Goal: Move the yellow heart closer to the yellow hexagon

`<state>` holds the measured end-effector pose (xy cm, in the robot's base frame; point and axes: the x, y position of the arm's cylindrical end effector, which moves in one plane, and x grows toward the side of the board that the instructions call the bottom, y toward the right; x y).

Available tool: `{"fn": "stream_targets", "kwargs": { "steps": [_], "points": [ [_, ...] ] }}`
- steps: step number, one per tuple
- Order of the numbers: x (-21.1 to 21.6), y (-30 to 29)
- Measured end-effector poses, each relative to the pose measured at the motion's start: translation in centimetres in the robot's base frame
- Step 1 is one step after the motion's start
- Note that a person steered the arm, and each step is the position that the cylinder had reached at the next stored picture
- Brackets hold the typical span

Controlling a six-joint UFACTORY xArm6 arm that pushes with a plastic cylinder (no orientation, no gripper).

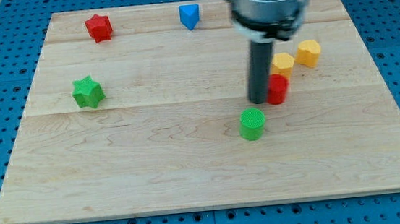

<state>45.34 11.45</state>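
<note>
The yellow hexagon [281, 64] lies right of the board's middle, partly hidden behind my rod. The yellow heart [309, 52] sits just to its upper right, a small gap between them. My tip [259, 100] rests on the board just left of a red block [277, 89], which sits directly below the yellow hexagon and seems to touch it. The rod rises from the tip to the arm's grey body at the view's top.
A green cylinder [252, 123] stands just below my tip. A green star [88, 92] is at the left, a red star [98, 27] at the top left, a blue block [189, 16] at the top middle. The wooden board [191, 178] sits on a blue pegged surface.
</note>
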Motion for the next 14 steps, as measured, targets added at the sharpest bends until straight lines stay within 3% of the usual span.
{"fn": "stream_targets", "kwargs": {
  "steps": [2, 3, 4, 11, 12, 13, 14],
  "points": [
    [1.6, 4.1],
    [4.7, 8.4],
    [4.7, 12.2],
    [4.3, 23.1],
    [0.0, 23.1],
    [-8.0, 22.9],
    [-9.5, 16.7]
  ]
}}
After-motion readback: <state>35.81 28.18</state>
